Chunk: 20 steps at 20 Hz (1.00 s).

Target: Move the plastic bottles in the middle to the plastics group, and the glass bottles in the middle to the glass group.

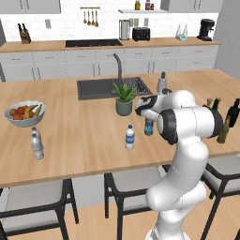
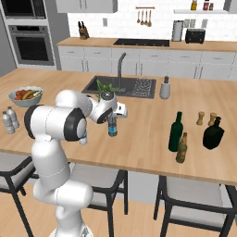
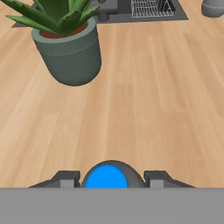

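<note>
My gripper (image 3: 107,181) is at the middle of the island and stands over the darker blue-capped plastic bottle (image 3: 106,176), a finger pressed to each side of it. That bottle (image 1: 149,127) (image 2: 112,126) stands upright on the wood under the hand (image 2: 112,115). To its left stands the clear, blue-capped plastic bottle (image 1: 130,137) with a blue label. The plastics group (image 1: 37,144) (image 2: 10,119) is at the far left, next to the front edge. At the right stands the tall green glass bottle (image 2: 175,132), with the glass group beside it: a blackish bottle (image 2: 213,133) and an olive-brown one (image 2: 182,148).
A potted plant (image 1: 124,98) (image 3: 68,48) stands just beyond the held bottle, in front of the sink (image 1: 112,87). A fruit bowl (image 1: 24,114) is at the left. Two wooden shakers (image 2: 206,118) and a soap dispenser (image 2: 165,88) stand at the right. Stools line the near edge.
</note>
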Motion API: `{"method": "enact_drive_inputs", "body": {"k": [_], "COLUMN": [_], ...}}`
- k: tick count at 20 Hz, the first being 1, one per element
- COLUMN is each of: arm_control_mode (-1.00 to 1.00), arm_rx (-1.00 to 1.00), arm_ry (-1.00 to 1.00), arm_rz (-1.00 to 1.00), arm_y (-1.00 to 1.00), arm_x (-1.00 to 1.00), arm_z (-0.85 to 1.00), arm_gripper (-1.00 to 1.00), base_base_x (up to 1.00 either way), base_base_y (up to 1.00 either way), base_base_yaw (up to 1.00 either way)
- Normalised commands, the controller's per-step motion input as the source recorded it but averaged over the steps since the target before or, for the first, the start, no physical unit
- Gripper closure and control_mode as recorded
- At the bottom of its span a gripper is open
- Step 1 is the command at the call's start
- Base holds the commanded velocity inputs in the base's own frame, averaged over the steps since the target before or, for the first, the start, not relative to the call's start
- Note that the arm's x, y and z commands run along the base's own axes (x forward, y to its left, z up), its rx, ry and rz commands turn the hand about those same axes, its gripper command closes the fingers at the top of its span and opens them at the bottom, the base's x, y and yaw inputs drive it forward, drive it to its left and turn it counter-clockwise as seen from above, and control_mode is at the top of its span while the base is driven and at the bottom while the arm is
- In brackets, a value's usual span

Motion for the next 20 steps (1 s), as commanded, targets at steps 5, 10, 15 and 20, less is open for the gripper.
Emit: {"method": "enact_drive_inputs", "body": {"k": [5, 10, 15, 20], "arm_control_mode": [-1.00, -1.00, -1.00, -1.00], "arm_rx": [0.00, 0.00, 0.02, 0.02], "arm_ry": [0.00, 0.00, 0.00, 0.01], "arm_rz": [0.00, 0.00, 0.00, 0.00], "arm_y": [0.00, -0.03, -0.04, 0.00], "arm_x": [0.00, -0.10, -0.19, -0.10], "arm_z": [0.00, 0.33, 0.50, 0.47], "arm_gripper": [1.00, 1.00, 1.00, 1.00], "base_base_x": [0.00, 0.00, 0.00, 0.00], "base_base_y": [0.00, 0.00, 0.00, 0.00], "base_base_yaw": [0.00, 0.00, 0.00, 0.00]}}
